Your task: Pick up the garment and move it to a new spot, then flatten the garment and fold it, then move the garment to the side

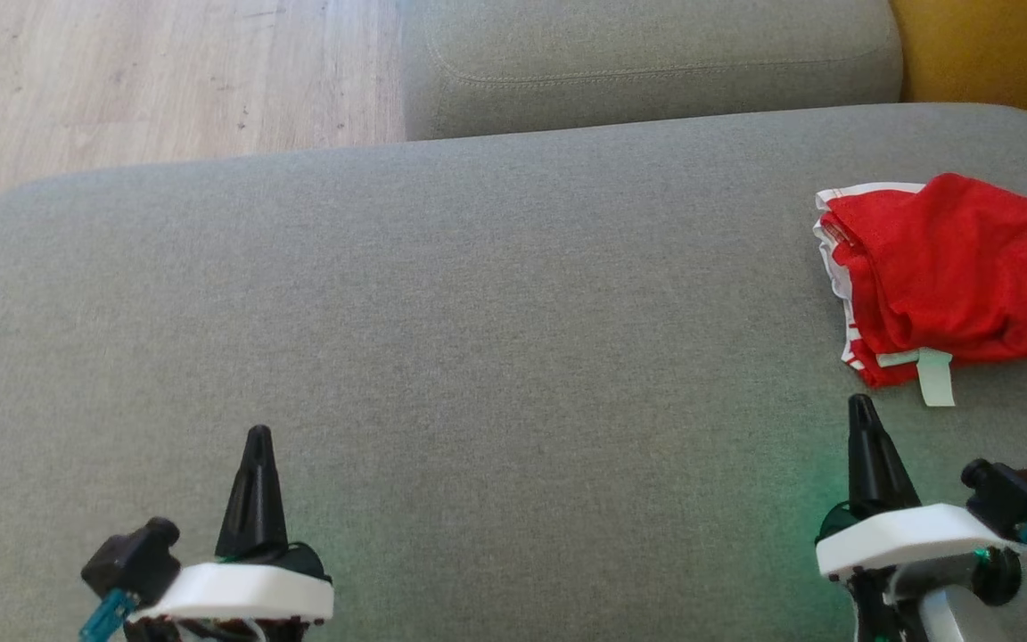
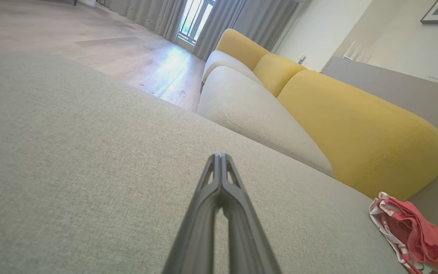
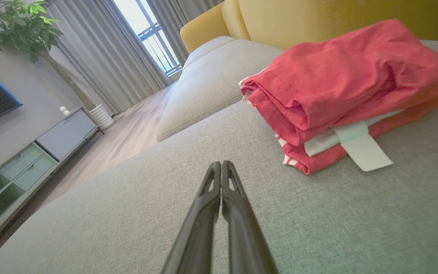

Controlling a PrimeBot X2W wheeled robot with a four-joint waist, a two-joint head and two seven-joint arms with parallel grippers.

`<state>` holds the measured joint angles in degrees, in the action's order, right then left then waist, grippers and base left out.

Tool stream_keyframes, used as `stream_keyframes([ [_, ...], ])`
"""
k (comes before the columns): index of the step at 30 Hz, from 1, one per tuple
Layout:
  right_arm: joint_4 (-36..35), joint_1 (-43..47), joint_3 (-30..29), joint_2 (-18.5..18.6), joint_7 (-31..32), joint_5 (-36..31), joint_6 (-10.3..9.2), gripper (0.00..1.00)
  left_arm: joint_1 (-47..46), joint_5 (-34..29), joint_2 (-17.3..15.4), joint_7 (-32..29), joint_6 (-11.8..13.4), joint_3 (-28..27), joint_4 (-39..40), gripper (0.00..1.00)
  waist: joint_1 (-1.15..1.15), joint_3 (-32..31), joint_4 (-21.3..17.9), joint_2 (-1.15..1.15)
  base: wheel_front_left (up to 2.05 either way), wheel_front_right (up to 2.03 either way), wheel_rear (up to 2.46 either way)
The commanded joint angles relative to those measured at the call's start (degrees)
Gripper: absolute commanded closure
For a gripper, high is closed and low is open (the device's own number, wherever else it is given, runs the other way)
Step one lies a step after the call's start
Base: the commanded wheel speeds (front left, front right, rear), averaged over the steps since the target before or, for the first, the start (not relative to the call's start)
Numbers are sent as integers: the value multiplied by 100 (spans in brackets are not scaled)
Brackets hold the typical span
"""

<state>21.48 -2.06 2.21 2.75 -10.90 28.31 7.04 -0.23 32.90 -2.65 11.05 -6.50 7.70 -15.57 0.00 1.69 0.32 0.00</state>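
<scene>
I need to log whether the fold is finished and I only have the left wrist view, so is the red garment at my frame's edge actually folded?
Observer: Yes, the right wrist view shows the red garment lying in stacked folded layers on the grey cushion, a pale tag sticking out.
Operator: Is the right arm holding it?
Observer: No, the right gripper has its fingers shut on nothing, just short of the garment.
Operator: Where on the cushion is it?
Observer: In the head view it sits at the cushion's right end, ahead of the right gripper, far from the left gripper.
</scene>
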Motion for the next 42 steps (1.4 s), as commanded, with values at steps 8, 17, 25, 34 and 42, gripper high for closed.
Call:
stream_keyframes([
  [8, -258, -283, -69, 52, 147, 626, 12, 100, -297, 567, -38, -162, -24, -185, 179, 100, 0, -13, -2, 0, 0, 0, 0],
  [17, -306, -294, -132, 59, 288, 1191, 15, 100, -324, 1092, -45, -305, -31, -292, 177, 100, 0, -26, -5, 0, 0, 0, 0],
  [25, -343, -302, -182, 63, 399, 1627, 18, 100, -346, 1497, -50, -417, -37, -376, 175, 100, 0, -36, -7, 0, 0, 0, 0],
  [34, -390, -314, -249, 67, 543, 2189, 21, 100, -374, 2018, -54, -563, -44, -486, 173, 100, 0, -50, -10, 0, 0, 0, 0],
  [42, -432, -324, -310, 69, 673, 2687, 24, 100, -399, 2480, -57, -694, -50, -586, 171, 100, 0, -62, -13, 0, 0, 0, 0],
])
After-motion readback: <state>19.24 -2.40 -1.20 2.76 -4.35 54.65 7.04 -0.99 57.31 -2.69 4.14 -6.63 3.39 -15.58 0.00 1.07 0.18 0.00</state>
